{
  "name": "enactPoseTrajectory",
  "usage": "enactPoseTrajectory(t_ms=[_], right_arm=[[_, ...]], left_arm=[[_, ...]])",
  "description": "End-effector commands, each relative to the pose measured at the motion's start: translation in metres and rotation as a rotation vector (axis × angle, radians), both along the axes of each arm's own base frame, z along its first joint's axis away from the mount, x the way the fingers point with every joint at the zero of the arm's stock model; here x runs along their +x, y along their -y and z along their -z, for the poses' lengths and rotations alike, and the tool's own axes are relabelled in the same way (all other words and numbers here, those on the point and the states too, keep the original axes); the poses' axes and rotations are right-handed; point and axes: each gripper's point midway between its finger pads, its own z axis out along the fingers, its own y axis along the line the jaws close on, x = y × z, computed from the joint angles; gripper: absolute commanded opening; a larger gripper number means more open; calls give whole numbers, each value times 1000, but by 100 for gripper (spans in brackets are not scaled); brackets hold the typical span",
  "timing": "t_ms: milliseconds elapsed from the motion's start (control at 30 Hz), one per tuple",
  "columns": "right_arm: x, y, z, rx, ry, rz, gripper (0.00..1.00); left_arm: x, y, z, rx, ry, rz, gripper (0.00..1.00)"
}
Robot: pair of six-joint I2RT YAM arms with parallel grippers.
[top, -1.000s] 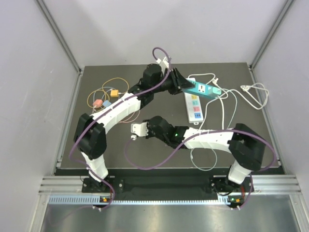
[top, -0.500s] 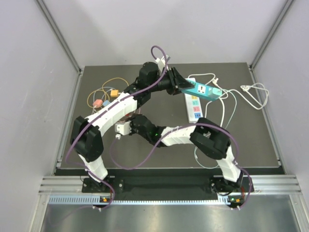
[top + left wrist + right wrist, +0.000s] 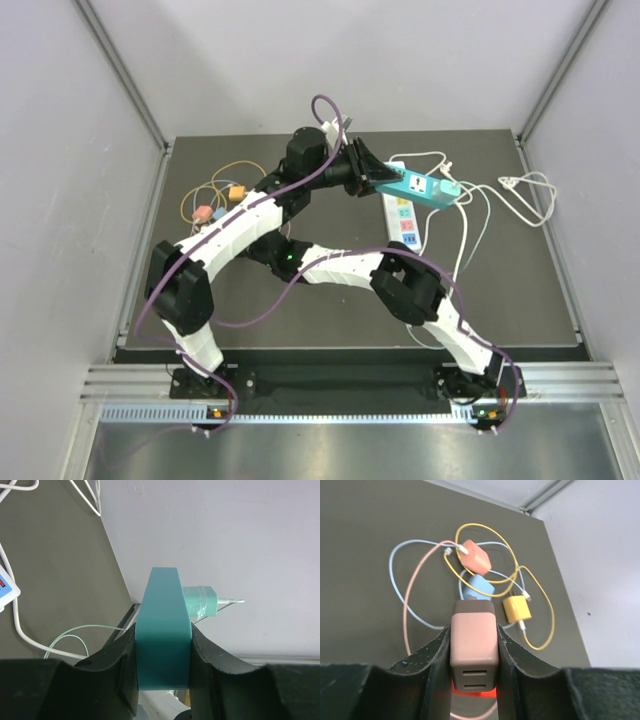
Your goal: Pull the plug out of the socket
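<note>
The left fingers [image 3: 121,655] are part-way closed. They pinch the teal socket strip [image 3: 164,630] by its two long flanks and hold it in the air, with its far end projecting past the fingertips. A pale green plug [image 3: 200,601] sits in the strip's face just beyond the right-hand fingertip, so that plug is not yet pulled. The right fingers [image 3: 439,647] are part-way closed on a dusty-pink charger plug [image 3: 474,642], gripped by its sides with its two ports facing the wrist camera. It is in no socket and hangs above the surface [image 3: 365,555].

Past the right fingertips, a salmon charger [image 3: 475,555], a blue charger [image 3: 477,586] and a yellow charger [image 3: 516,608] lie close together among looped cables.

**Risks**
- If released from here, the pink plug could land on that cluster, bounce or tip, and snag a loop.
- In the top view the right arm [image 3: 340,268] passes under the left arm [image 3: 240,225], hiding the right fingers. A careless lift or withdrawal could knock the two together.
- The teal strip is gripped only near one end. A hard tug on the green plug could twist it out of the pinch.
- Its cord could drag the white power strip [image 3: 402,222] lying under it.

**Containers:** none is in view. Everything lies loose on the surface.
</note>
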Motion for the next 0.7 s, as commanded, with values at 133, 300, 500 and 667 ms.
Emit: enactPoseTrajectory(t_ms=[133, 300, 500, 667], right_arm=[[2, -34, 36, 17, -84, 18, 25], [20, -33, 45, 7, -64, 93, 35], [13, -26, 46, 3, -58, 68, 93], [-6, -18, 4, 24, -47, -15, 100]], left_arm=[[-8, -8, -68, -146, 132, 16, 0], [-7, -10, -66, -145, 127, 10, 0], [-6, -11, -61, -142, 122, 5, 0], [-3, -14, -62, -140, 128, -10, 0]])
